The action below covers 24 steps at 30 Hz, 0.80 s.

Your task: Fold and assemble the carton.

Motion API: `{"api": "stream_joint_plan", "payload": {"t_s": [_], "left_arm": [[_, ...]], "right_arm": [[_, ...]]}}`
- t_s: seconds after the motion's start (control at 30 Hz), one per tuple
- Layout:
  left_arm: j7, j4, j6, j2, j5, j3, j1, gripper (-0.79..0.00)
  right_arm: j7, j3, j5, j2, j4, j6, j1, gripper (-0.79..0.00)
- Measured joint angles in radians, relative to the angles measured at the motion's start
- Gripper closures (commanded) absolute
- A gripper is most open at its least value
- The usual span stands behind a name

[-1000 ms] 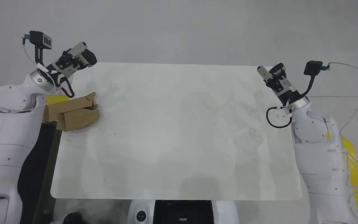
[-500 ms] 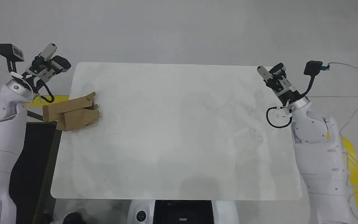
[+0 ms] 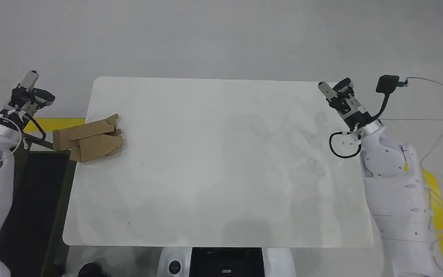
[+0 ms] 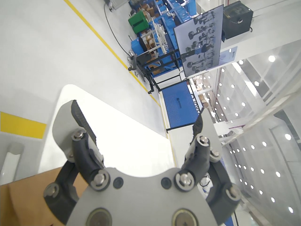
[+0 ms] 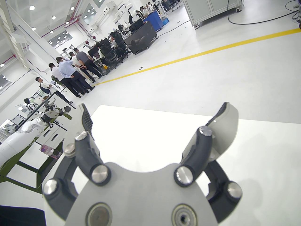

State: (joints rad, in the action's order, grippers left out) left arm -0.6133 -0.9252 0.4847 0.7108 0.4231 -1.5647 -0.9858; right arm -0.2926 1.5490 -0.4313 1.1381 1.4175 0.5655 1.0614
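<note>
Sitting on tbl (image 3: 228, 180), 1 carton (image 3: 93, 145), 2 end effectors (image 4: 138, 106) (image 5: 154, 105) spread

- No text, number or label can be read anywhere.
- The blue panel (image 4: 181, 105) carries a small white mark, too small to make out.
- The pale sign (image 4: 228, 55) beside the dark screen (image 4: 202, 41) bears a tiny, illegible mark.
- The carton (image 3: 97, 145) shows plain brown faces.
</note>
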Motion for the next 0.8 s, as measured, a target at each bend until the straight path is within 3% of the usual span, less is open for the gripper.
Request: {"api": "stream_joint_plan", "payload": {"t_s": [0.3,0.8], "left_arm": [[0.081,-0.009,-0.081,-0.005,-0.005,-0.073,-0.127,-0.785],[0.205,0.006,-0.200,0.010,-0.019,-0.118,-0.269,-0.785]], "right_arm": [[0.000,0.000,0.000,0.000,0.000,0.000,0.000,-0.785],[0.000,0.000,0.000,0.000,0.000,0.000,0.000,-0.785]]}}
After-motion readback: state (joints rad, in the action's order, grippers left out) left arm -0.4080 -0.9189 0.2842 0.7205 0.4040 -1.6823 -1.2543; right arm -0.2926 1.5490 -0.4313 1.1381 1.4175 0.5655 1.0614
